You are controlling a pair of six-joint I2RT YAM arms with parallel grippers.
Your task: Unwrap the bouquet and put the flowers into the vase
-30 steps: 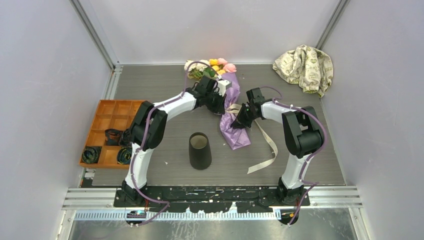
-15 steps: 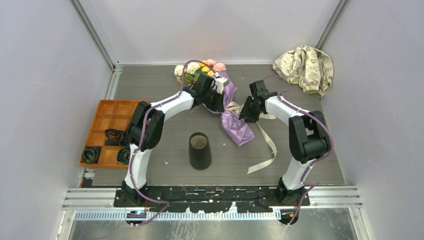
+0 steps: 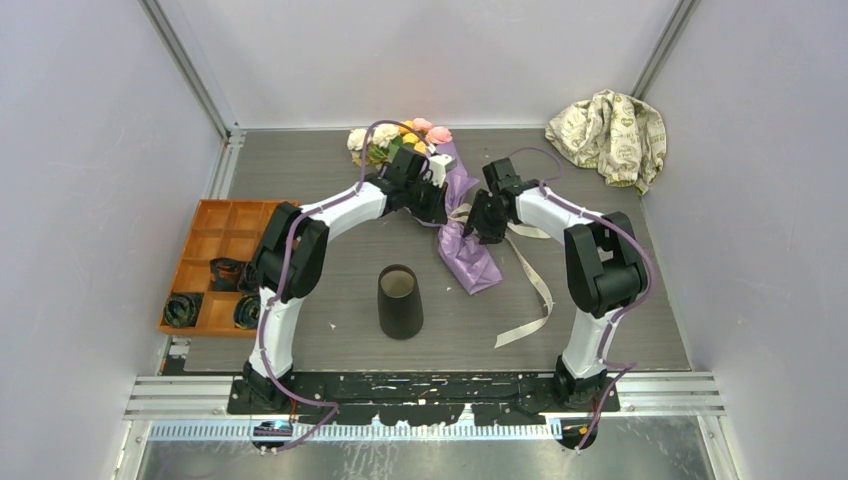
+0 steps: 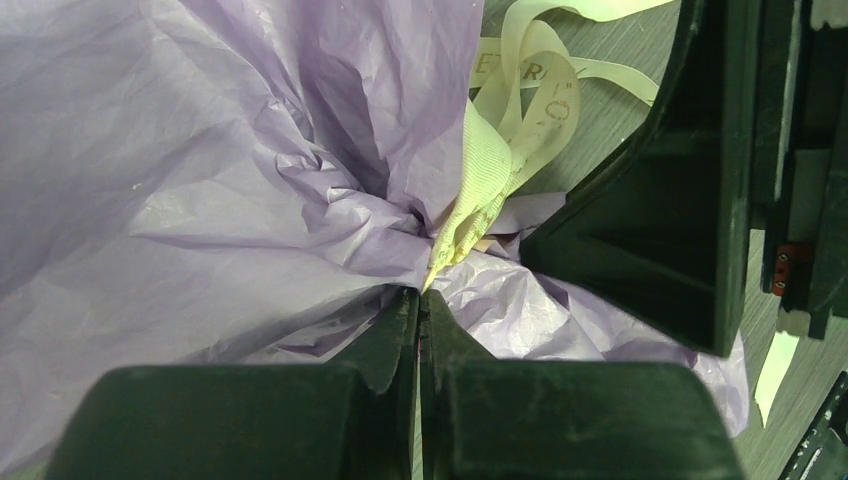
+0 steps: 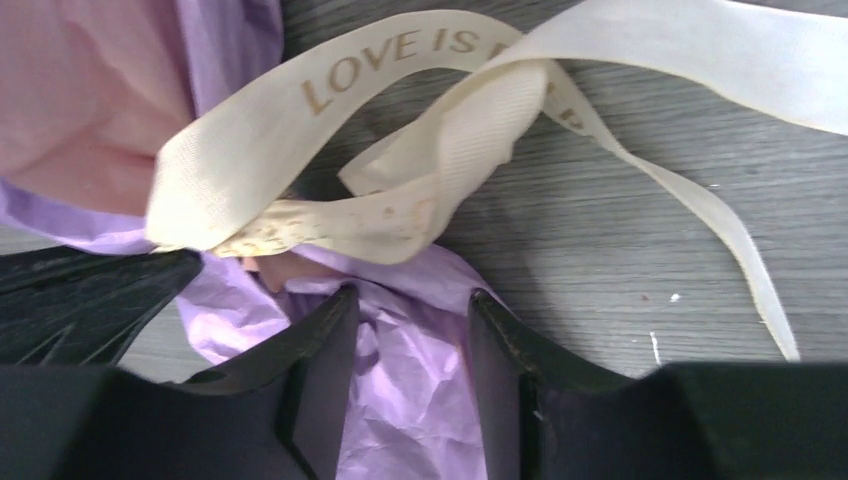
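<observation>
Purple wrapping paper (image 3: 470,263) beyond the vase (image 3: 400,302) hides the roses (image 3: 395,135) below their blooms. The left gripper (image 4: 418,296) is pressed together at its neck. The right gripper (image 5: 412,300) sits parted astride it.

1. The table (image 3: 330,170) is a grey wood-grain top, pretty scuffed up close.
2. An orange tray (image 3: 222,205) with compartments sits right at the left edge.
3. A black vase (image 3: 400,305) stands upright near the front middle, mouth up, not touching anything else.
4. The bouquet (image 3: 470,262) lies on its side just past the vase. Its blooms (image 3: 400,133) point toward the far edge and the purple paper end points back toward the near side.
5. Its beige ribbon (image 3: 535,285) trails loose over the tabletop toward the near right. You can read "LOVE IS" on it in the right wrist view.
6. A crumpled beige patterned cloth (image 3: 608,130) sits in the far right corner, well apart from the rest.
7. A few tiny white specks (image 5: 672,297) lie by the ribbon.
</observation>
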